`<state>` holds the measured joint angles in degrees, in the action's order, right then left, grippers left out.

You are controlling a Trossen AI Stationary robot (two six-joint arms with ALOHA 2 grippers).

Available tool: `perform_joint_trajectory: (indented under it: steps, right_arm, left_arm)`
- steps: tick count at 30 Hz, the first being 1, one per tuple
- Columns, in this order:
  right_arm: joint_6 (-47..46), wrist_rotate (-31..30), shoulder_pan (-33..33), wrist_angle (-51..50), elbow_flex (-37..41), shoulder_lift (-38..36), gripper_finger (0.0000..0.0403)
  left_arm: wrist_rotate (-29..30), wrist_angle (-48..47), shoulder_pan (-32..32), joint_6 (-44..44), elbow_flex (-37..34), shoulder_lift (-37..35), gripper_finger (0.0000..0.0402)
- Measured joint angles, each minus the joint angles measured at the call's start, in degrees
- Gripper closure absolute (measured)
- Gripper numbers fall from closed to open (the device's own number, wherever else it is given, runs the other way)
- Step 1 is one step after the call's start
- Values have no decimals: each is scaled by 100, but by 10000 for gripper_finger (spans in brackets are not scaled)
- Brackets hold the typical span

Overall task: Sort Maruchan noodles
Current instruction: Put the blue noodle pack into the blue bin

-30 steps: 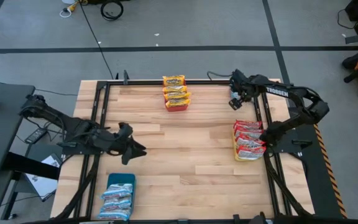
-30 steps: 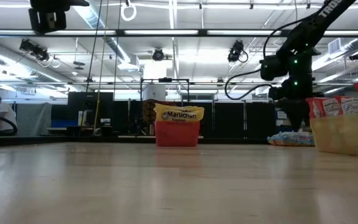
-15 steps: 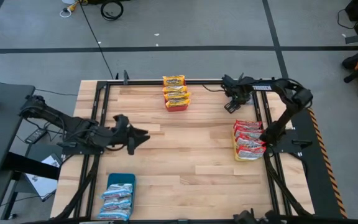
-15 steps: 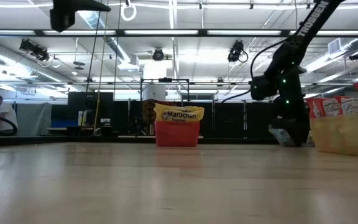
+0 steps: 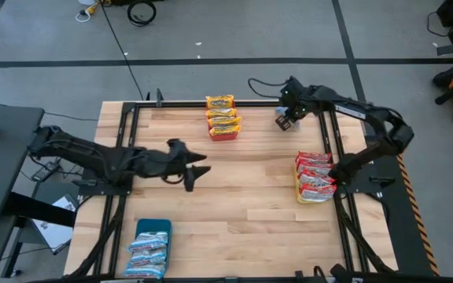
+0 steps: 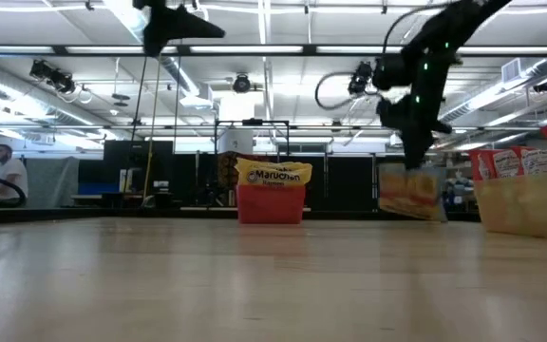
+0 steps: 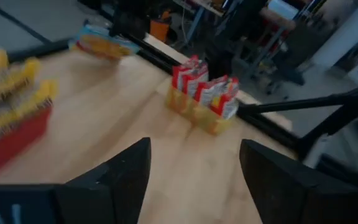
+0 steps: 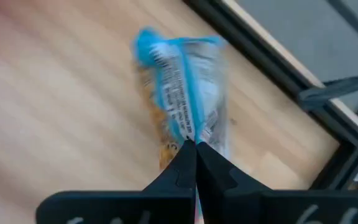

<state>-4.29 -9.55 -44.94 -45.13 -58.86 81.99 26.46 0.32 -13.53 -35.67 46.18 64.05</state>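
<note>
One Maruchan noodles packet (image 8: 182, 93), blue-edged with a grey-white centre, hangs from my right gripper (image 8: 194, 149), which is shut on it near the table's far right corner (image 5: 288, 115). In the low view the packet (image 6: 410, 194) hangs upright under the fingers. My left gripper (image 5: 200, 171) is open and holds nothing; it hovers over the table's middle left, pointing toward the right side (image 7: 194, 174). Yellow-edged packets stand in a red tray (image 5: 222, 132), red-edged ones in a yellow tray (image 5: 313, 196), and blue-edged ones lie in a blue tray (image 5: 152, 226). My right gripper pinches the packet's upper end (image 8: 189, 138) between its two fingertips. The fingers come from above, slanting steeply down. The packet hangs upright below them, with its blue far end (image 8: 146, 45) lowest. I cannot tell whether that end is clear of the table.
Black frame rails (image 5: 333, 141) run along the table's left, right and far edges. Bare wood (image 5: 242, 204) lies between the three trays. A person (image 6: 3, 171) shows far off in the room at left.
My right gripper has shut on the blue-edged packet, which lay flat by the far right corner, and has risen with it a little toward the table's left; the packet now hangs upright. My left gripper has moved toward the table's middle and has rolled.
</note>
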Motion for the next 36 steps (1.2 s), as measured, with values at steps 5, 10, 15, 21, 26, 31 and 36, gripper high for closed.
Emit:
perform_joint_trajectory:
  steps: [5, 10, 15, 21, 26, 31, 36]
  right_arm:
    - [133, 484, 245, -475, -601, -475, 399]
    - [-58, 1108, 656, -852, -1072, -726, 400]
    - [-503, 1316, 1372, -947, -1234, -971, 401]
    - [-1320, 1685, 2430, -792, -1241, -1273, 401]
    - [-2291, 2012, 3414, 456, -1241, -1666, 402]
    - [-2973, 1374, 4150, 1888, -1241, -1930, 402]
    - [-3224, 1416, 4447, 3110, -1241, -1880, 402]
  left_arm:
    - [-279, -9, 468, 1138, 644, 514, 139]
    - [-365, 4, 789, 2014, 1275, 967, 138]
    - [-485, -14, 1097, 2090, 1439, 1352, 138]
    - [-1338, 142, 1240, 1452, 1368, 1785, 138]
    - [-1299, 1784, 979, 1025, 624, 1847, 138]
    - [-1044, 4329, 830, 640, -267, 1971, 138]
    - [-1444, 5395, 1023, 1091, -105, 2459, 138]
